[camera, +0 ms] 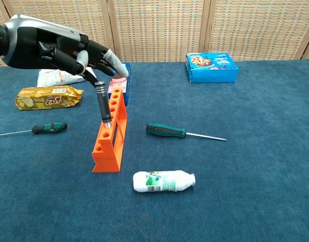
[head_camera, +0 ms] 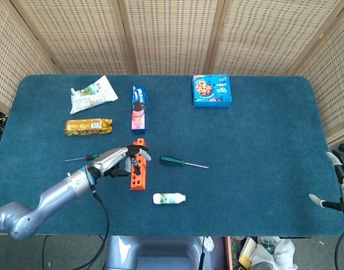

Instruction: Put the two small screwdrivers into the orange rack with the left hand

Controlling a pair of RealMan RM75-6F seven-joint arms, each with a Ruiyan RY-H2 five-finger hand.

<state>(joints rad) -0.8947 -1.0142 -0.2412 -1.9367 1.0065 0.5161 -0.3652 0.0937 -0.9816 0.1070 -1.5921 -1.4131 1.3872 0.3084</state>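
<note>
Presently my left robot hand [camera: 68,50] is above a small dark-handled screwdriver [camera: 102,103] upright in a hole of the orange rack [camera: 110,138], already released; I judge one more small driver remains to be racked.

Your left hand [head_camera: 113,160] reaches in from the lower left and sits over the top end of the orange rack [head_camera: 139,175], with a small dark screwdriver [head_camera: 132,162] below its fingers in one of the rack's holes. To the left of that hand lies a small green-handled screwdriver [head_camera: 82,158], and to the right of the rack, well apart, a larger green-handled screwdriver [head_camera: 183,163] with its shaft pointing right. Your right hand [head_camera: 339,185] shows only at the right edge, off the blue table [head_camera: 262,146], fingers apart and holding nothing.
</note>
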